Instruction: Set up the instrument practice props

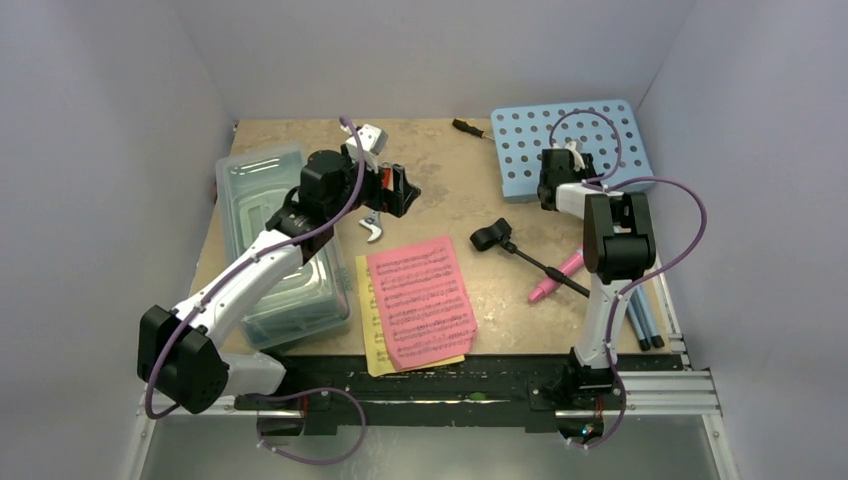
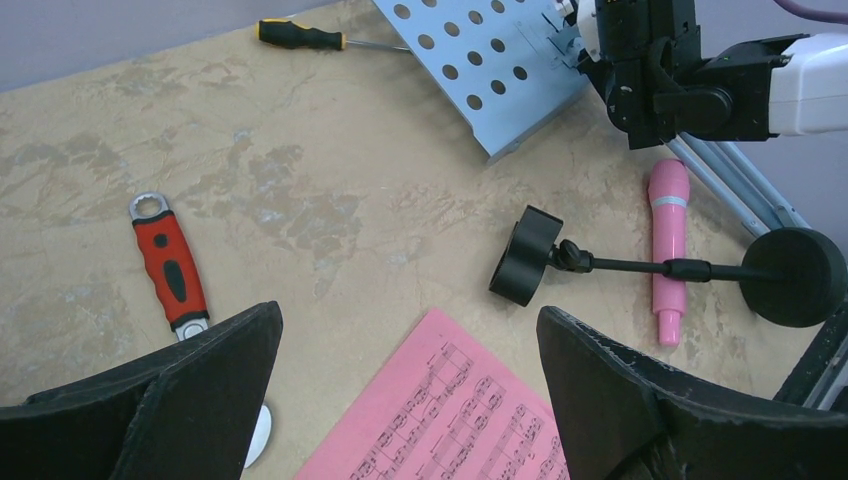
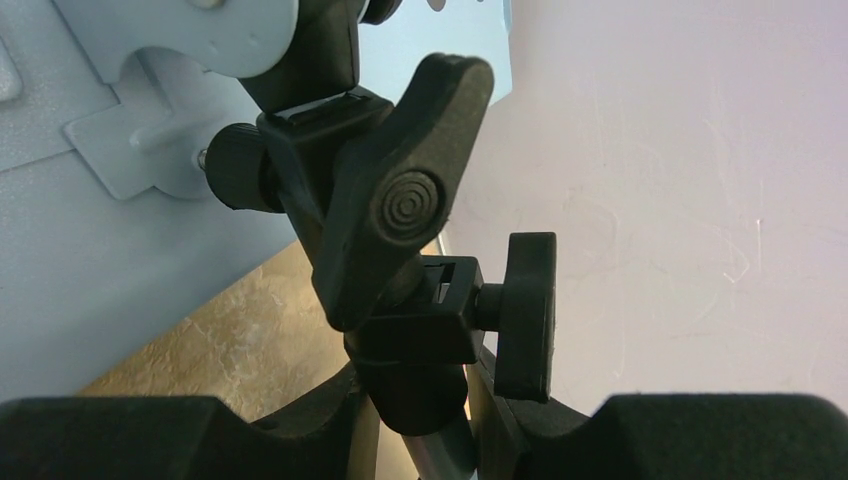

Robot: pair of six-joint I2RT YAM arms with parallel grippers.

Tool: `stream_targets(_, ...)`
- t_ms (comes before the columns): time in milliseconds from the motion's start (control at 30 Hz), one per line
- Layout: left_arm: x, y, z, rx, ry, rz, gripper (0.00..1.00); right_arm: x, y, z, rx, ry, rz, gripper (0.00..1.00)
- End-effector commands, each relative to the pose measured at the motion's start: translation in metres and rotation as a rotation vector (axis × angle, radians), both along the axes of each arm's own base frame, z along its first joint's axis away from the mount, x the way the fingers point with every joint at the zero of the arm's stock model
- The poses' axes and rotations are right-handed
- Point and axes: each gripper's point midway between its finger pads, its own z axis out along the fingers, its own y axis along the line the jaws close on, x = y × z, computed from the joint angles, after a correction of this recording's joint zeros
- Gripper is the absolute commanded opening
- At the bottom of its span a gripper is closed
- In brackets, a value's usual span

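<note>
The light blue perforated music stand (image 1: 570, 150) lies tilted at the back right, its tripod legs (image 1: 640, 320) running toward the near edge. My right gripper (image 1: 553, 188) is shut on the stand's neck just below the black tilt joint (image 3: 385, 215); the pole sits between the jaws (image 3: 440, 425). The black mic stand (image 1: 520, 255) lies on its side, with its clip (image 2: 525, 255) and round base (image 2: 795, 275) showing. The pink toy microphone (image 1: 555, 277) lies under its pole. The pink page (image 1: 420, 300) lies on the yellow page (image 1: 372, 335). My left gripper (image 1: 400, 190) is open and empty above the table (image 2: 410, 315).
A red-handled wrench (image 2: 170, 265) lies below my left gripper. A clear plastic lidded box (image 1: 275, 240) stands along the left side under my left arm. A black-and-yellow screwdriver (image 2: 300, 36) lies at the back. Grey walls close in the table on three sides.
</note>
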Motion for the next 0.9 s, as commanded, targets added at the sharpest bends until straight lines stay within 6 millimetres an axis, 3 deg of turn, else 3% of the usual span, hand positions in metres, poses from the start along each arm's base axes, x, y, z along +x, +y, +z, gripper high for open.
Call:
stream_targets(0, 0.007, -0.003, 0.028, -0.028, -0.067, 0.005, 0.99, 0.026, 0.009, 0.034, 0.079, -0.298, -0.004, 0.00)
stream_targets(267, 0.008, -0.004, 0.026, -0.027, -0.063, 0.007, 0.99, 0.022, 0.026, 0.105, 0.227, -0.591, 0.071, 0.00)
stream_targets(667, 0.008, -0.003, 0.013, -0.002, -0.020, 0.012, 0.99, 0.007, 0.038, 0.179, 0.325, -1.008, 0.189, 0.00)
stream_targets(867, 0.008, -0.003, 0.011, 0.003, -0.015, 0.014, 0.99, 0.004, 0.043, 0.209, 0.333, -1.115, 0.248, 0.00)
